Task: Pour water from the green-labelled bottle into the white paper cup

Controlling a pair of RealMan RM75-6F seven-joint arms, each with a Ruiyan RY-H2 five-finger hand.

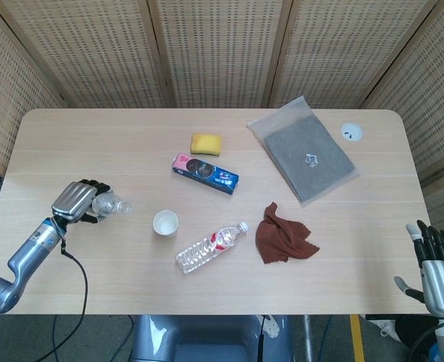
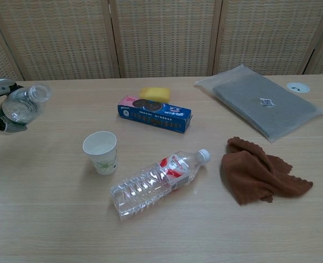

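Bottle (image 2: 20,105) gripped in left hand (image 1: 74,202), tilted, mouth toward cup (image 2: 101,152) but short of it. Pour not begun. Right hand (image 1: 435,265) idle, fingers apart.

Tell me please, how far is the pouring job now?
Done: the left hand holds the clear green-labelled bottle, uncapped. In hand: the bottle is tilted, with its open mouth towards the white paper cup, yet well to the side of it, not above it. Left: bring the mouth over the cup and pour. The right hand waits at the table edge.
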